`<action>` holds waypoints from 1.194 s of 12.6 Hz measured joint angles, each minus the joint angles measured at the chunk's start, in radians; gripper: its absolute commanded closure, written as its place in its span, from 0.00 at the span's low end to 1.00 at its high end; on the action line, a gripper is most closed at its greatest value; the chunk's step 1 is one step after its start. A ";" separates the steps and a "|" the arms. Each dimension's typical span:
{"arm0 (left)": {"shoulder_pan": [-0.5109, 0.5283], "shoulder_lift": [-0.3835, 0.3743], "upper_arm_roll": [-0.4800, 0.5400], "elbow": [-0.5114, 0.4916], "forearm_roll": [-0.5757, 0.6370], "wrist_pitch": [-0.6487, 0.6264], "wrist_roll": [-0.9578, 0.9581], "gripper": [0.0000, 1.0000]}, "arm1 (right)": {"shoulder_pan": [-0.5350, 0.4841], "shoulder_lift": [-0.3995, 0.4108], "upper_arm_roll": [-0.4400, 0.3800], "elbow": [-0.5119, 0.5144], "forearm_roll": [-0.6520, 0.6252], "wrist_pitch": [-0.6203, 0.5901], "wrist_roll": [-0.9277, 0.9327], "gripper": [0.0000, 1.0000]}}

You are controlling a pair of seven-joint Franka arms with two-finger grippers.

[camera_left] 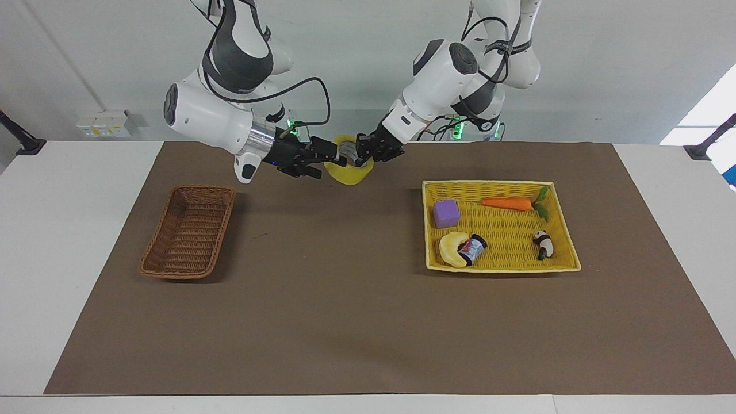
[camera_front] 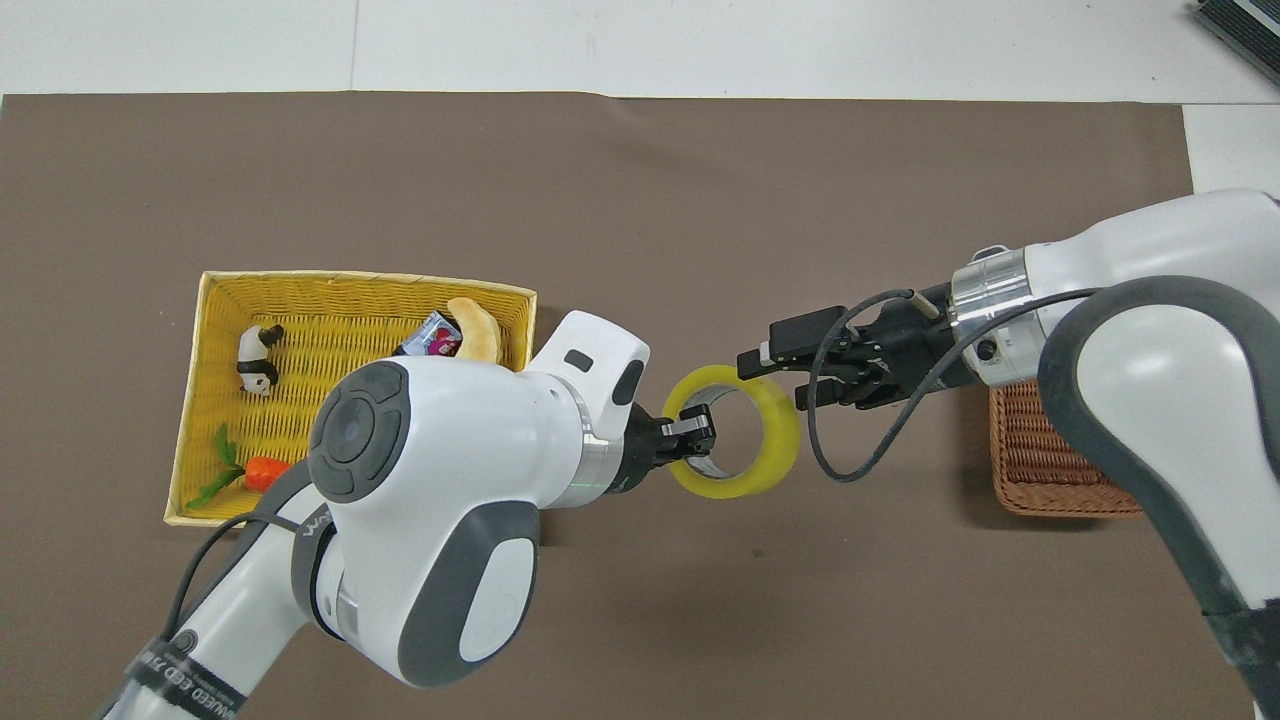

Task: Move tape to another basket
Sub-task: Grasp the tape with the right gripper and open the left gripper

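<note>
Even, bright light is falling from above, casting soft shadows beside the dark brown woven wicker basket; daylight is glaring at the facing view's right edge.
</note>
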 measured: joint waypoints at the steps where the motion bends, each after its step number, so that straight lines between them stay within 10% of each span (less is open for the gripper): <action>1: -0.006 0.000 0.000 0.000 0.000 0.027 0.000 1.00 | 0.000 -0.002 0.000 -0.006 0.000 -0.018 -0.014 0.00; 2: -0.014 0.000 0.000 0.000 0.000 0.049 -0.002 1.00 | 0.000 -0.005 0.000 -0.011 0.000 -0.029 -0.021 0.00; 3: -0.021 0.000 -0.001 0.000 0.000 0.062 -0.005 1.00 | 0.000 -0.010 0.000 -0.015 0.000 -0.034 -0.024 0.23; 5: -0.022 0.000 -0.001 0.000 0.000 0.066 -0.006 1.00 | 0.001 -0.014 0.000 -0.019 0.000 -0.035 -0.024 1.00; 9: -0.029 0.003 -0.004 -0.006 -0.009 0.069 -0.006 1.00 | 0.001 -0.020 0.003 -0.020 0.003 -0.041 -0.018 1.00; 11: -0.029 0.003 -0.003 -0.006 -0.010 0.070 -0.006 0.62 | 0.001 -0.020 0.003 -0.019 0.000 -0.041 -0.004 1.00; 12: -0.029 0.003 -0.003 -0.006 -0.011 0.075 -0.006 0.19 | 0.001 -0.019 0.003 -0.016 -0.004 -0.041 0.004 1.00; 13: -0.029 0.002 -0.002 -0.005 -0.011 0.086 -0.006 0.00 | 0.000 -0.018 0.001 -0.015 -0.014 -0.040 0.022 1.00; 15: -0.029 -0.010 0.002 -0.003 -0.011 0.089 -0.045 0.00 | -0.007 -0.007 -0.007 -0.010 -0.028 -0.037 0.029 1.00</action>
